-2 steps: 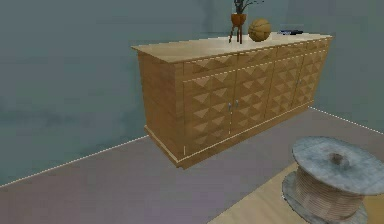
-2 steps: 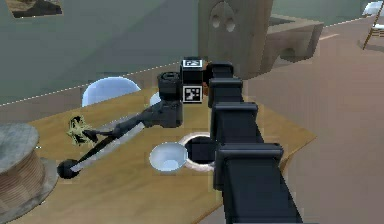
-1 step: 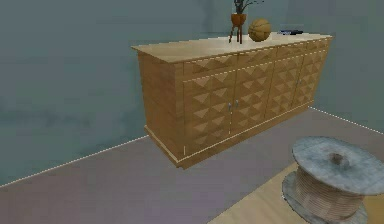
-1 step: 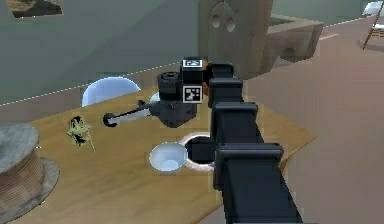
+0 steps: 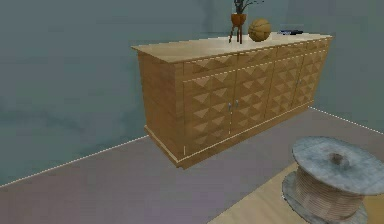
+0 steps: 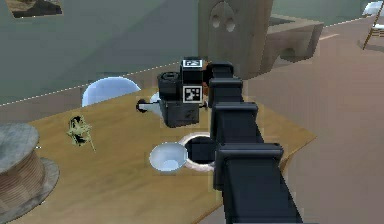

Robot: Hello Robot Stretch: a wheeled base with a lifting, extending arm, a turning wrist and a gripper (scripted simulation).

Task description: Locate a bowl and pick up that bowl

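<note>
On the wooden table (image 6: 110,150), just left of the arm (image 6: 240,150), sits a white bowl (image 6: 168,157). Beyond it the gripper (image 6: 152,103) hangs above the tabletop; whether it holds anything, I cannot tell. Farther back, perhaps a pale chair (image 6: 108,90).

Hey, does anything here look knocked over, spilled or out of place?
Nothing looks spilled or tipped. The white bowl sits upright on the wooden table. The only oddities: a ball resting on the sideboard beside a potted plant, and a cable spool sitting on the table.
</note>
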